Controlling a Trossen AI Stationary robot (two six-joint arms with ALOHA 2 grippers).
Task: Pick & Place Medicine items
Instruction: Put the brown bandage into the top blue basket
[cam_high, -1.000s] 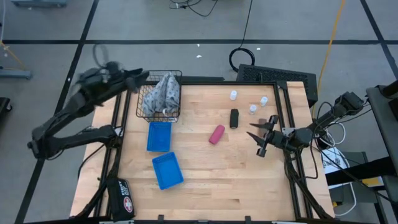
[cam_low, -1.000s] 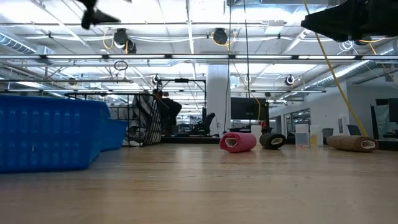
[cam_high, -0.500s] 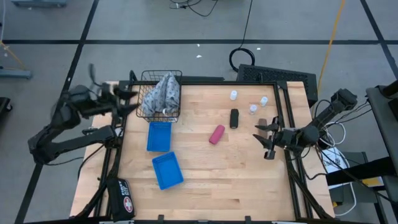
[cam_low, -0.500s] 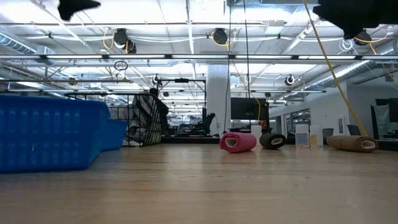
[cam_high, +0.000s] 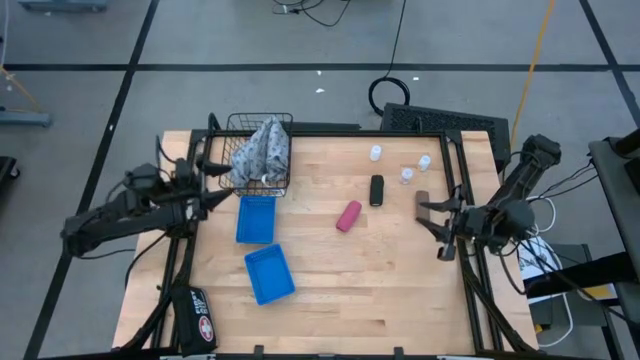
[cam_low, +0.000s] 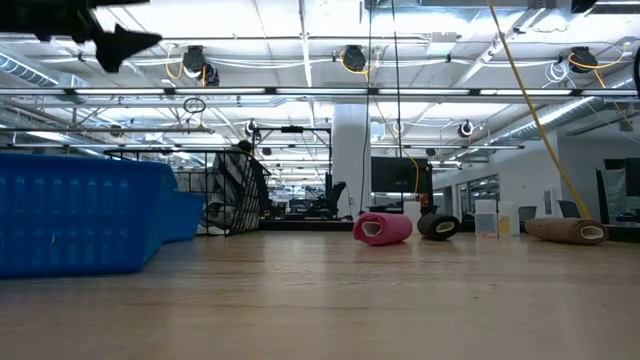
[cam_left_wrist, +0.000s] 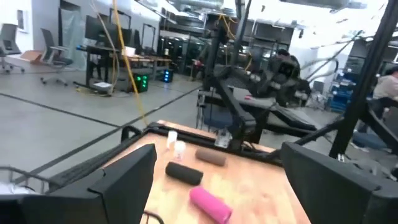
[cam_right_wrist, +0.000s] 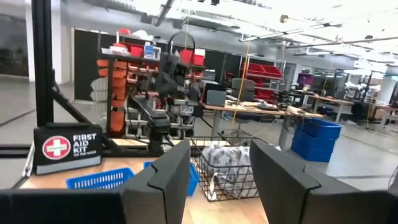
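- The left gripper (cam_high: 212, 182) hangs at the left edge of the pale wooden table (cam_high: 380, 290), just beside the black wire basket (cam_high: 240, 172). Its two dark fingers are spread apart and hold nothing.
- The right gripper (cam_high: 440, 226) sits at the right edge of the table. Its fingers are a little apart and empty too.
- A soft grey patterned cloth bundle (cam_high: 264, 148) lies crumpled in the basket.
- The short pink tube (cam_high: 348, 216) lies on its side near the middle of the table. The low view shows its round open end (cam_low: 381, 228).
- The small black roll of wrap lies close to it, farther back.
- Three tiny white round bottles (cam_high: 376, 153) (cam_high: 425, 162) (cam_high: 407, 176) stand near the back right corner.
- Two flat blue plastic trays (cam_high: 255, 218) (cam_high: 269, 273) with ribbed walls lie on the left side, in front of the basket.
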